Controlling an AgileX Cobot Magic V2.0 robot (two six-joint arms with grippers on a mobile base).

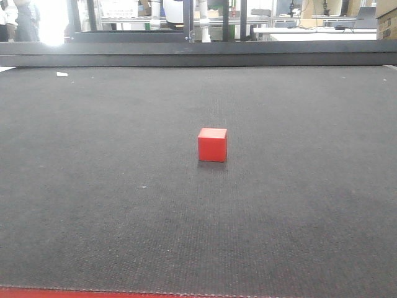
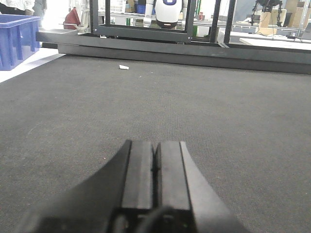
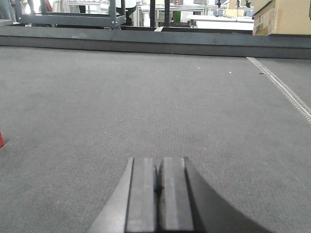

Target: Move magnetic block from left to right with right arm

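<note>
A: Red cube, the magnetic block (image 1: 212, 144), sits just right of centre in the front view. It's flat on the grey bench (image 1: 93, 217) with nothing touching it.
B: Tools?
A: Right tool (image 3: 156, 162) has its pads pressed together with nothing between them. Left tool (image 2: 155, 145) is the same, closed and empty. Both are well above bare mat.
B: So the approach hasn't begun?
A: That's my read. To do it well, spread the right tool wider than the cube first and head toward the left of its own frame. Come down square to two opposite faces, pads at mid-height. The faces are smooth and the edges sharp, so a skewed pinch would likely twist it out.
B: Does the right wrist see it?
A: Barely. There's only a red sliver at the far left edge, likely the magnetic block (image 3: 1, 140). The left wrist doesn't show it at all.
B: Other differences?
A: The front view gives the whole cube but no tools. The left wrist adds a blue crate (image 2: 17, 39) upper left and a white scrap (image 2: 124, 67) on the bench. The scrap also shows upper left in the front view (image 1: 62, 74). The right wrist and the front view both show the cardboard box (image 3: 282, 17), upper right.
</note>
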